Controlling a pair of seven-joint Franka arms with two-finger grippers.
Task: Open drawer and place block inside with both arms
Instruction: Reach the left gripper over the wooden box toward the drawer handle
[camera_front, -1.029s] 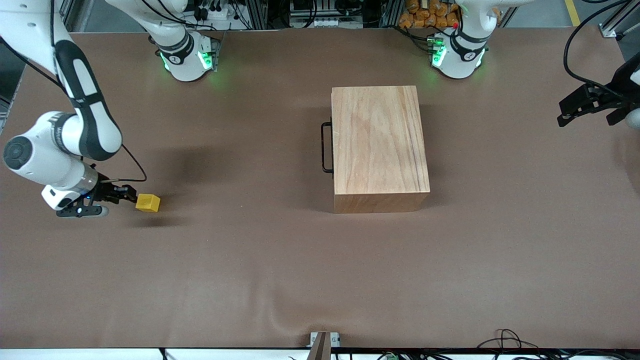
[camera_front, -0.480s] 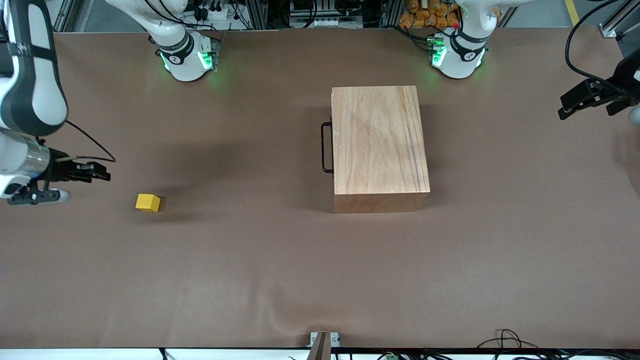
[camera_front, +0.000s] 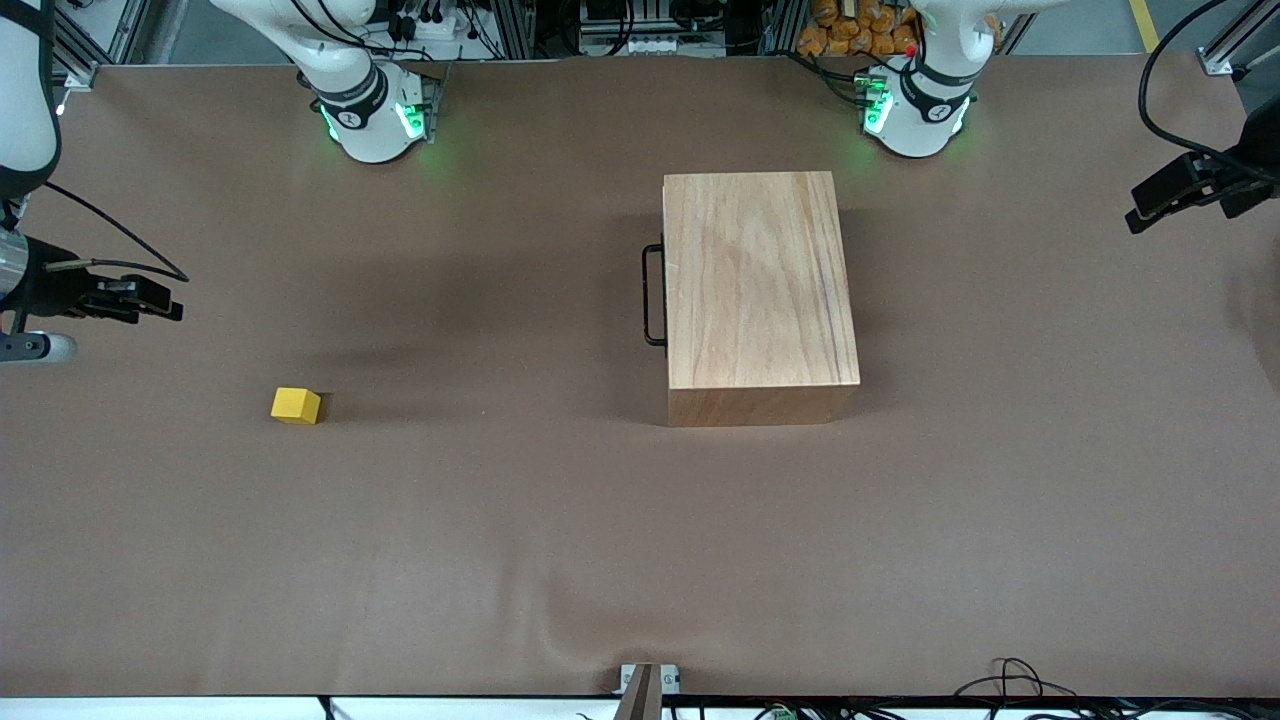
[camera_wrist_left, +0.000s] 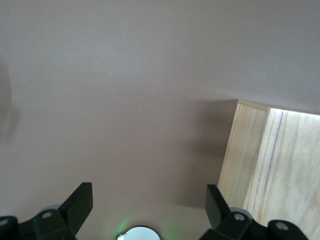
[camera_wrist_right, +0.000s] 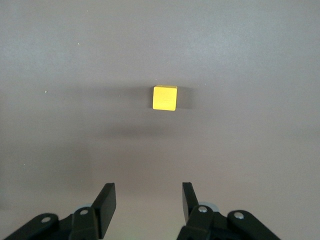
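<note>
The wooden box (camera_front: 759, 297) is set on the brown bench (camera_front: 520, 520), its drawer shut, with only the black wire handle (camera_front: 652, 296) seen on the side facing the right arm's end. The yellow block (camera_front: 296, 405) is found on the bench well apart from the box, toward the right arm's end. The right tool (camera_front: 140, 297), released and empty, is held above the bench near the block. The left tool (camera_front: 1165, 200), fingers spread, is held above the bench toward the left arm's end from the box.
</note>
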